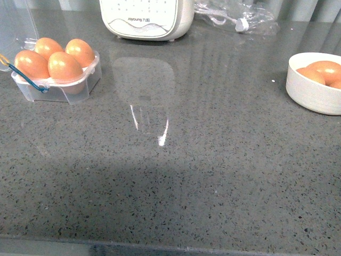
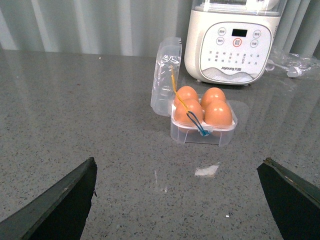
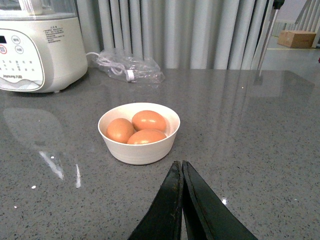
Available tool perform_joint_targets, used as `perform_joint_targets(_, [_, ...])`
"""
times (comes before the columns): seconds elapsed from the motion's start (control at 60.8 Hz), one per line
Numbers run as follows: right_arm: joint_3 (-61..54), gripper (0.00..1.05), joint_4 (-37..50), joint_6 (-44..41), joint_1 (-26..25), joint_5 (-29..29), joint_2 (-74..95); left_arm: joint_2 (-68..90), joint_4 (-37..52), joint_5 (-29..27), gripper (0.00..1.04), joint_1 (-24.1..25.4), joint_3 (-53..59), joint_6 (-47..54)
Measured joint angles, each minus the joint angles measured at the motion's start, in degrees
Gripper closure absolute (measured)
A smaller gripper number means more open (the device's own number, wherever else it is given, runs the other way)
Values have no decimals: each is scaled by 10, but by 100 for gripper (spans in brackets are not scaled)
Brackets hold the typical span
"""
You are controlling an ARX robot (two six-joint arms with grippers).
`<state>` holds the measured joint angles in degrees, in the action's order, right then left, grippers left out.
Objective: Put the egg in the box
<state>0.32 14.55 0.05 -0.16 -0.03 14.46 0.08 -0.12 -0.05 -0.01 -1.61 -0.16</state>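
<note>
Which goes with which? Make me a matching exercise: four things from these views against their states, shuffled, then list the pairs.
1. box
2. white bowl
3. left gripper
4. right gripper

A. jaws shut, holding nothing
B. holds three eggs
C. all four cells filled, lid open
D. jaws wide apart

Pairs: 1-C, 2-B, 3-D, 4-A

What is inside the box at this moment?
Four eggs sit in the box, one in each cell, and the lid stands open. The eggs cover the floors of the cells, so anything beneath them cannot be seen.
</note>
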Motion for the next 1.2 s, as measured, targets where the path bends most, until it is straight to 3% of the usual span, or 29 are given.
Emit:
perform_joint_targets(0.329, [0, 102, -47, 0, 0, 0, -48, 0, 0, 0, 7, 0, 0, 0])
perform_joint_targets(0.444, [0, 102, -139, 0, 0, 0, -120, 0, 0, 0, 7, 0, 0, 0])
perform_joint_targets(0.756, [0, 102, -145, 0, 0, 0, -142, 0, 0, 0, 7, 0, 0, 0])
perform_joint_targets(0.937, [0, 59, -145, -1, 0, 0, -142, 0, 0, 0, 7, 0, 0, 0])
perform_joint_targets(1.2, [0, 17, -145, -1, 0, 0, -142, 0, 0, 0, 7, 0, 0, 0])
